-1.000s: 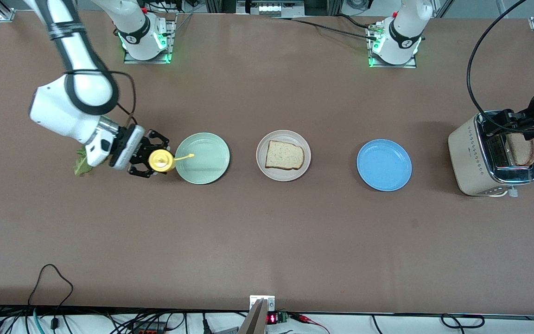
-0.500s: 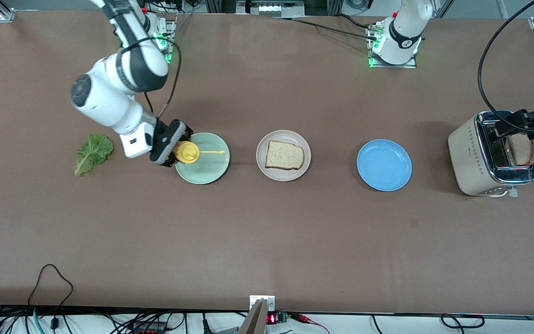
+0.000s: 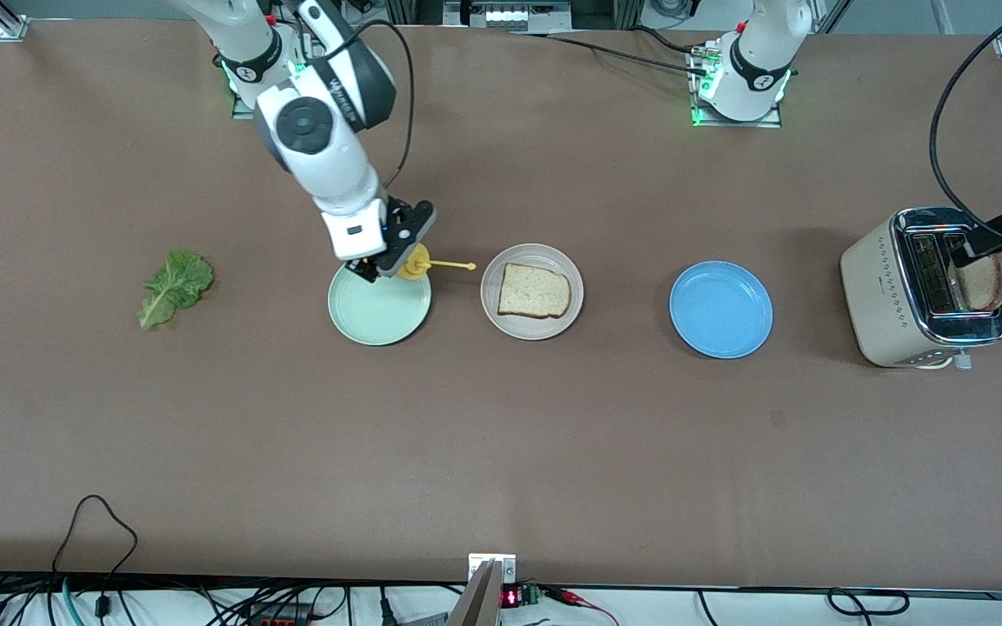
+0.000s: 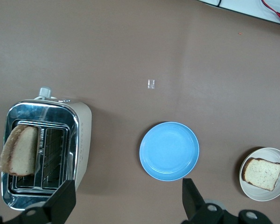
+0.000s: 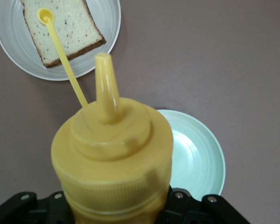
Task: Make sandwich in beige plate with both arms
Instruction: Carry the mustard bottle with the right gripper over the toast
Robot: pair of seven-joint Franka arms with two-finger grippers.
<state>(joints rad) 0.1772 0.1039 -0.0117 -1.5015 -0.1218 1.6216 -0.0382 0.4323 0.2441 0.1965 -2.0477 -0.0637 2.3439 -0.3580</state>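
Now the right tool (image 3: 397,252) grips the yellow mustard bottle (image 3: 414,263): carry it over the bread slice (image 3: 534,290) on the beige plate (image 3: 494,271), nozzle down. Left tool (image 4: 126,205) waits wide above the toaster (image 3: 888,291).

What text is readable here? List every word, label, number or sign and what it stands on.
Lettering on the right arm: too blurred to read.
Red digits on the small display at the table's edge nearest the front camera: too small to read.
Nothing else shows any text.
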